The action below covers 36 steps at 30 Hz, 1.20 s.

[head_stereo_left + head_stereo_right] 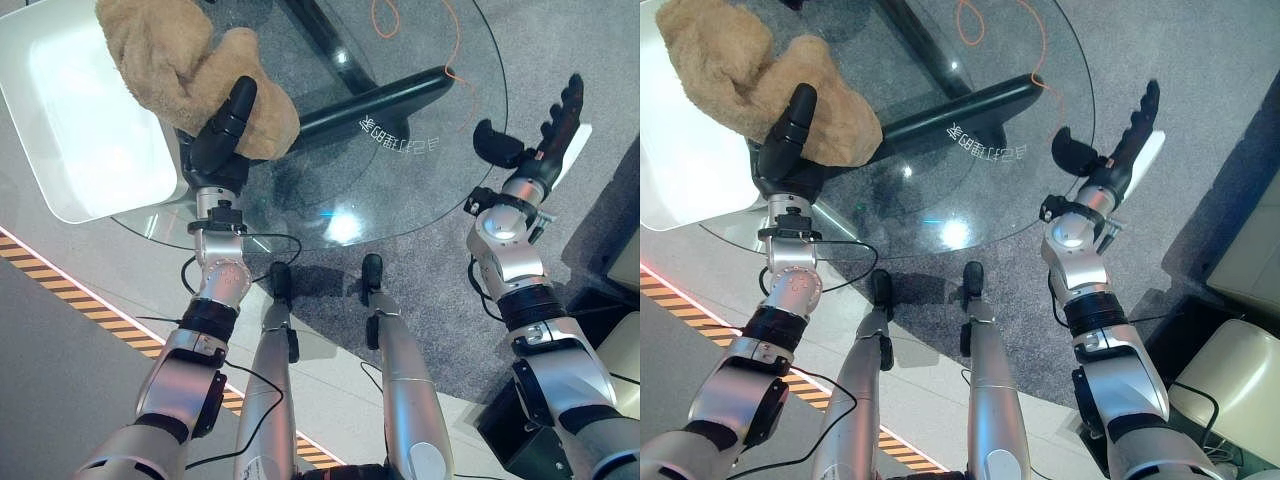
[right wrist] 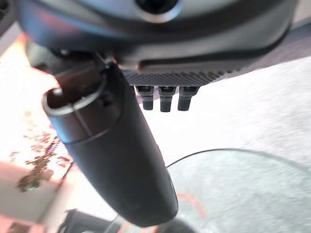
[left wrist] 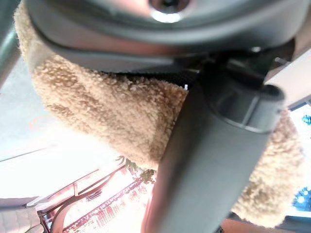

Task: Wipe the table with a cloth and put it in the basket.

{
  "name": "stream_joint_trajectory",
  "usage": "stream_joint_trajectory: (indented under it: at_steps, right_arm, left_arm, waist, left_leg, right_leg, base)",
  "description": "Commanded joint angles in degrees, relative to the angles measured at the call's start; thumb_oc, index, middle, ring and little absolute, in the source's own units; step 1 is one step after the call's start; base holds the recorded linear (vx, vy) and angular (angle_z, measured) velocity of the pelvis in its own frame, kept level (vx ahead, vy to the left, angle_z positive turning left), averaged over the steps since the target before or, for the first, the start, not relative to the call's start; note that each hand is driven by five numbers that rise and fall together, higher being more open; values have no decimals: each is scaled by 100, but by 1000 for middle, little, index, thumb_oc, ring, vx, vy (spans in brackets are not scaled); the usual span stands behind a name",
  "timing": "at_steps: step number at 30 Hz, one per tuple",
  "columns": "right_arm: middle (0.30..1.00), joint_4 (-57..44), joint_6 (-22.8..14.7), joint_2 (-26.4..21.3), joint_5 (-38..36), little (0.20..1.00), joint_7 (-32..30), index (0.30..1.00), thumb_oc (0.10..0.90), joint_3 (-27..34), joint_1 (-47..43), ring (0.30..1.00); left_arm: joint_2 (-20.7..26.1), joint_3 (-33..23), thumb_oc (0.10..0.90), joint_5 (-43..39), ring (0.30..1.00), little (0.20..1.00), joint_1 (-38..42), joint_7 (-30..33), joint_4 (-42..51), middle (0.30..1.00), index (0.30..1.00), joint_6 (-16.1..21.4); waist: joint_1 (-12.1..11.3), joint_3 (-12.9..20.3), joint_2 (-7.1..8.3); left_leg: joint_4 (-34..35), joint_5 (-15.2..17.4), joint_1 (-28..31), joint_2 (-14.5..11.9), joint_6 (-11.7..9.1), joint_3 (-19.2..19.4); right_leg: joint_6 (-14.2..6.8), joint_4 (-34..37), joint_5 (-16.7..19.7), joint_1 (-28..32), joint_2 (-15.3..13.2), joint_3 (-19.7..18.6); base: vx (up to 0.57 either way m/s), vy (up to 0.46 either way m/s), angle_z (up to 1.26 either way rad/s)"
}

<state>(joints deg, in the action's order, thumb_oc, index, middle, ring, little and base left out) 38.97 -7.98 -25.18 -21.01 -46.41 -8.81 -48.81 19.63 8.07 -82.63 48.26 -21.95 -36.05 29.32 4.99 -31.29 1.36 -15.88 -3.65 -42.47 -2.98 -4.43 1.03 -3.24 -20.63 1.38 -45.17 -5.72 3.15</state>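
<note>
One hand is doing all the work here. The robot's left hand (image 1: 215,140) is clenched round a fluffy tan cloth (image 1: 170,60), thumb lying over the top of it, and the left wrist view backs that up: the pile bunches right against the palm with the thumb across it. The cloth itself is held up in the air above the far left edge of the round glass bench (image 1: 440,170), with a good part of it out over the white basket (image 1: 60,190) that stands just beside the bench on that side. So it's half over the glass, half over the basket.

The right hand (image 1: 535,135) is off to the other side, past the bench edge, fingers straight and spread, thumb out, holding nothing. Looks idle.

Going by the layout, the wiping looks about done and the step in hand is the drop into the basket. To do it well, the left hand should carry the whole bundle further over the basket's open middle before letting go, since a chunk of cloth hangs on the bench side of the rim and could drag the rest back out or leave it slung over the wall. Keeping it lifted would clear that rim. Then release with the thumb going up first so the fuzzy pile doesn't snag on it.
</note>
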Motion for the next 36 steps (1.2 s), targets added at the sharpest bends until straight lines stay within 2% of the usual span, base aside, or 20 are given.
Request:
stream_joint_trajectory:
  at_steps: [1, 8, 17, 36]
  right_arm:
    - [900, 63, -596, -556, -379, 900, 43, 900, 800, 254, -85, 900]
    - [900, 889, -664, -537, -806, 900, 236, 900, 800, 136, 77, 900]
    - [900, 1868, -831, -572, -1010, 900, 606, 900, 800, 277, 204, 900]
    - [900, 2706, -845, -674, -1292, 900, 1005, 900, 800, 454, 392, 900]
  left_arm:
    - [445, -246, 100, -148, 300, 200, 899, -711, 256, 300, 300, 600]
    - [694, -313, 100, -323, 300, 200, 992, -814, 161, 300, 300, 754]
    - [900, -431, 100, -328, 300, 200, 1089, -800, 250, 300, 300, 875]
    - [1265, -714, 100, -184, 300, 200, 1153, -282, 460, 300, 300, 1206]
  waist:
    - [-130, 150, 48]
    - [-157, 150, 20]
    - [-200, 150, -60]
    - [-326, 150, -73]
  left_leg:
    - [-239, 644, 230, 394, 192, 302]
    - [-239, 647, 211, 377, 170, 296]
    - [-271, 665, 191, 375, 164, 272]
    - [-219, 604, 184, 384, 172, 216]
  right_leg:
    - [108, -264, -564, 235, 607, 242]
    - [118, -280, -585, 223, 605, 261]
    - [133, -328, -629, 207, 612, 273]
    - [170, -248, -599, 244, 600, 355]
  base:
    - [0, 0, 0]
    - [0, 0, 0]
    - [0, 0, 0]
    - [-3, -5, 0]
